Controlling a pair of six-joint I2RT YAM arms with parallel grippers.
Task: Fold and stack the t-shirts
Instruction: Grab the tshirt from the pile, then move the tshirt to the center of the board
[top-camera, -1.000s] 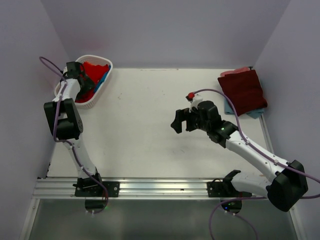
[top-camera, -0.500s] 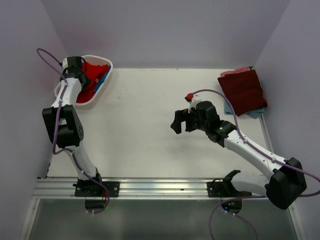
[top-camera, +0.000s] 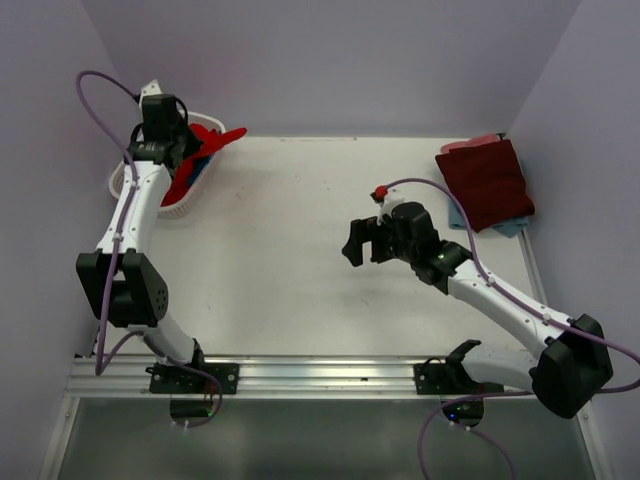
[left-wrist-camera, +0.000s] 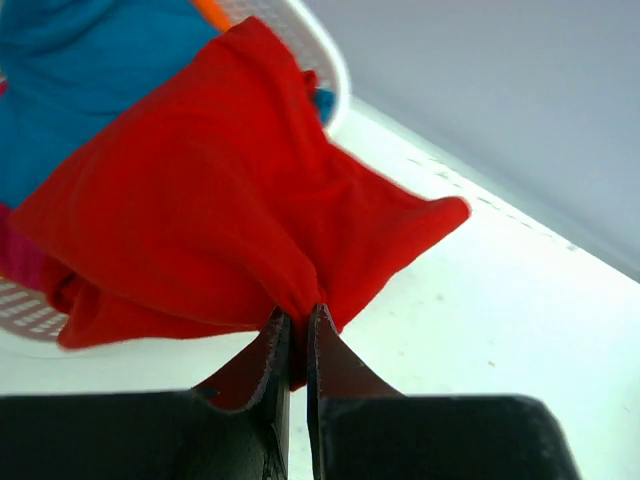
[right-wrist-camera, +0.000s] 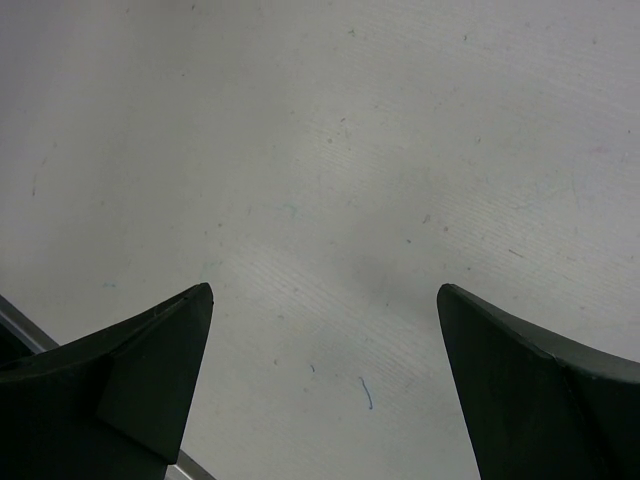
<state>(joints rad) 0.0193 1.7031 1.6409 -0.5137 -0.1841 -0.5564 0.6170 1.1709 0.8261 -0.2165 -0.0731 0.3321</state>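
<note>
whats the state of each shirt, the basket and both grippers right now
white basket, upright, holding shirts
red t-shirt, bunched, pinched at a fold, partly out of the basket
teal blue t-shirt, crumpled in the basket
maroon t-shirt, folded, top of the stack
pale blue t-shirt, under the maroon one, edges showing
left gripper, shut on the red t-shirt
right gripper, open, empty

A white, lightly scuffed counter (top-camera: 290, 290) sits enclosed by plain pale lilac walls (top-camera: 340, 60) on three sides. A silver metal rail (top-camera: 320, 376) runs along its near edge. The light is soft and even.
</note>
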